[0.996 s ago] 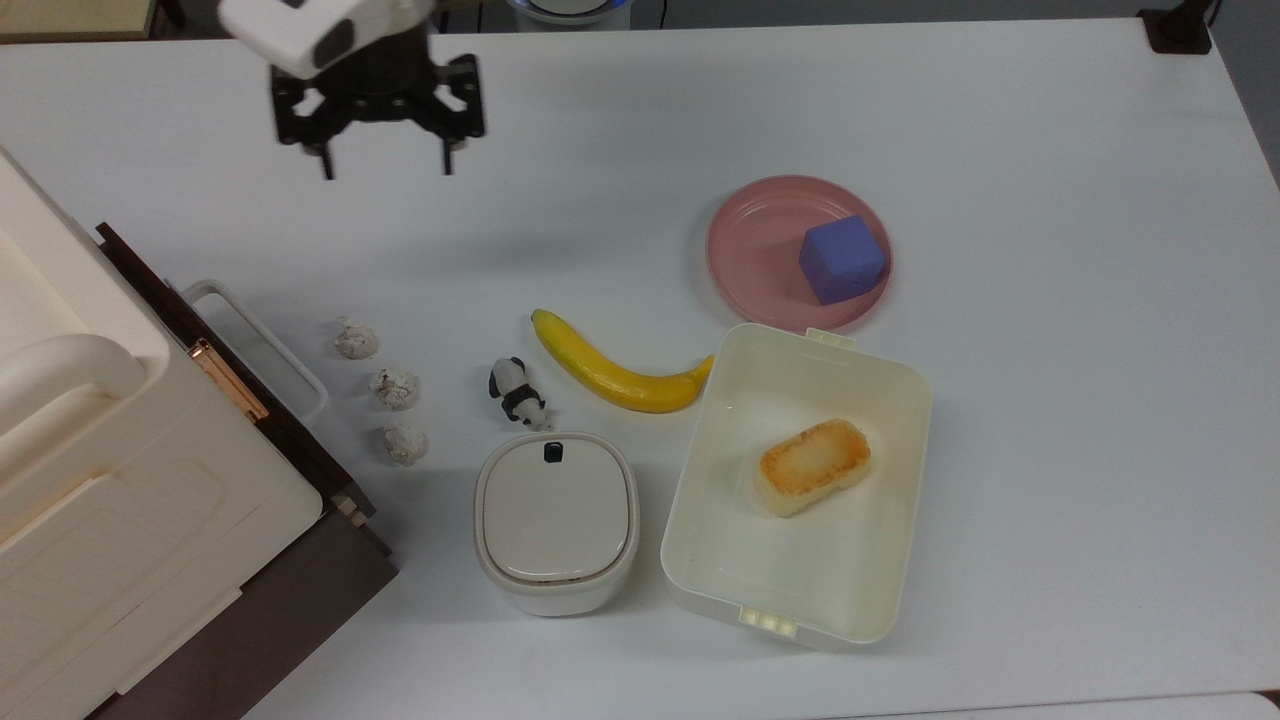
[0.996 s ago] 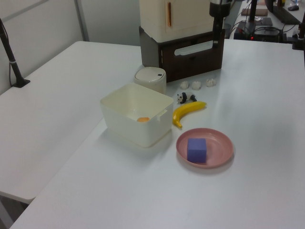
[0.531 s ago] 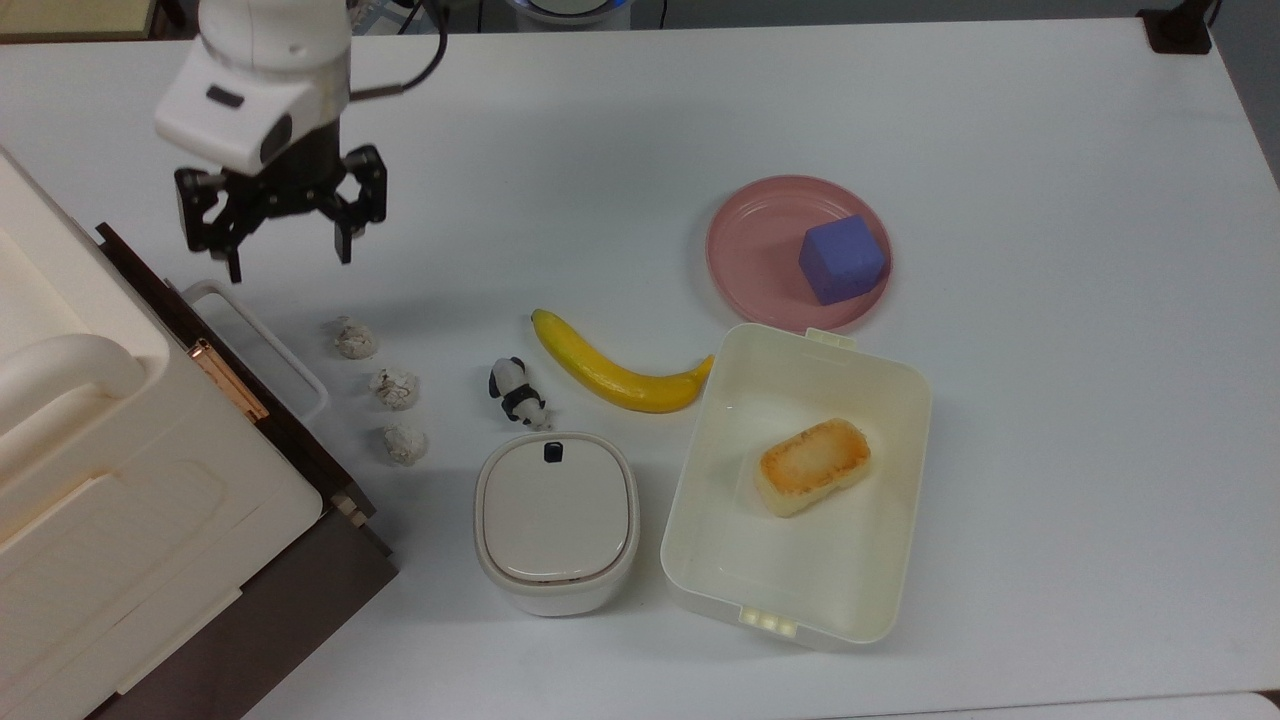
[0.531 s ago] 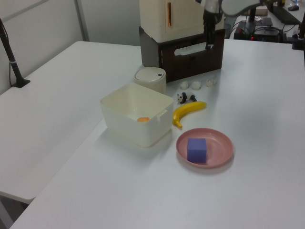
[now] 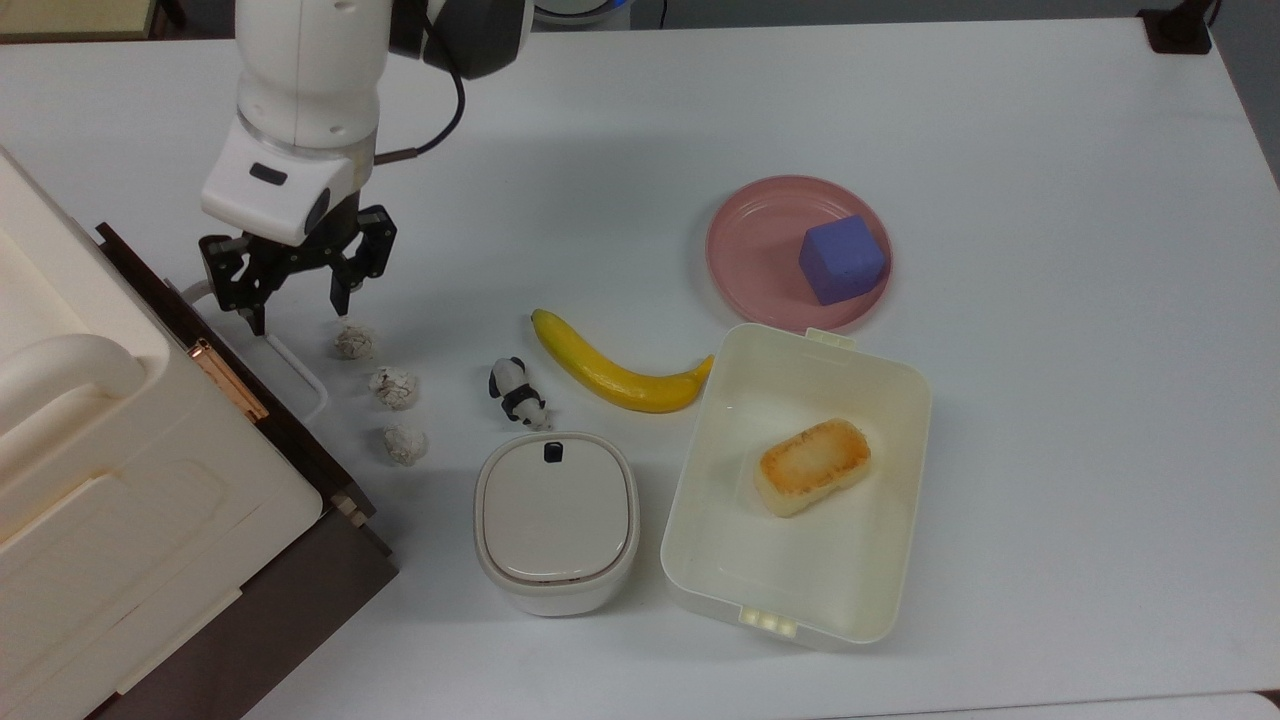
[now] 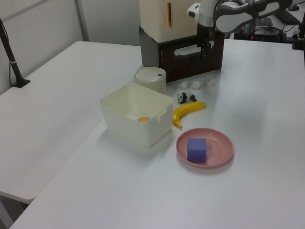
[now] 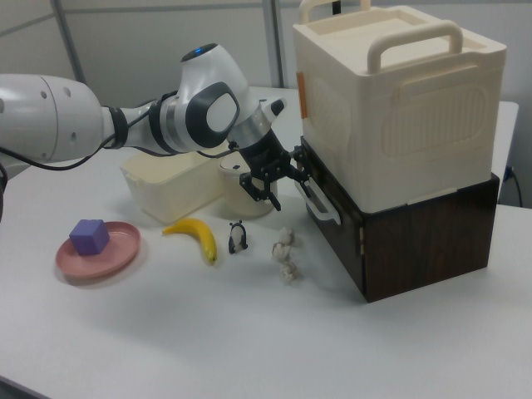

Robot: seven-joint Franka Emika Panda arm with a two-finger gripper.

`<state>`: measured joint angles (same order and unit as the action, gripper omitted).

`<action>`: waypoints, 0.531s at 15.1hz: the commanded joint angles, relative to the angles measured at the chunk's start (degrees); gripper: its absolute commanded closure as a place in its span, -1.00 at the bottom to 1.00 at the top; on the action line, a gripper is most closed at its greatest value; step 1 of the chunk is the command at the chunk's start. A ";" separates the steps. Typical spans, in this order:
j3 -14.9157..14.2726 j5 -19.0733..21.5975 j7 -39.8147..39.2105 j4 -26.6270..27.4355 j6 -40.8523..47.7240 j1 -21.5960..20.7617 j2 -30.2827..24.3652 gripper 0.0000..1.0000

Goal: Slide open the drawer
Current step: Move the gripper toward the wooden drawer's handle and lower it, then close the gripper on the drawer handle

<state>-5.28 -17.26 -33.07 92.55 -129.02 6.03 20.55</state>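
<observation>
the drawer (image 5: 250, 400) sits shut in the dark wooden cabinet (image 7: 416, 233) at the top view's left edge, under a cream plastic case (image 5: 110, 470), its dark front panel flush with the cabinet face. its white bar handle (image 5: 290, 365) stands out from the panel toward the table. the gripper (image 5: 296, 290) hangs over the upper end of that handle in the top view, its fingers spread wide and holding nothing; one finger lies on the panel side of the bar and the other on the table side, so the bar looks to be between them. this reads as the approach step, with the grasp not yet made. next the fingers need to settle around the bar and close on it, then pull straight away from the cabinet, clear of the three crumpled paper balls (image 5: 395, 388) just beside the handle.
</observation>
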 commanded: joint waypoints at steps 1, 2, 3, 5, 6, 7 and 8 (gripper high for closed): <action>-0.08 -1.63 -0.77 0.44 -1.23 0.04 0.54 -0.38; -0.08 -1.81 -0.77 0.35 -1.23 -0.05 0.81 -0.35; -0.08 -2.24 -0.77 0.27 -1.32 -0.05 1.59 -0.31; -0.08 -2.16 -0.68 -1.75 -1.24 0.04 2.65 -0.30; -0.08 -2.16 -0.68 -2.02 -1.32 0.13 3.09 -0.28; -0.08 -2.16 -0.68 -2.80 -1.32 0.30 3.44 -0.28; -0.26 -2.16 -0.68 -3.42 -1.32 0.30 4.23 -0.28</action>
<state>-5.29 -18.92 -33.14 91.34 -129.29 6.20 22.24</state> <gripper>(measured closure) 0.357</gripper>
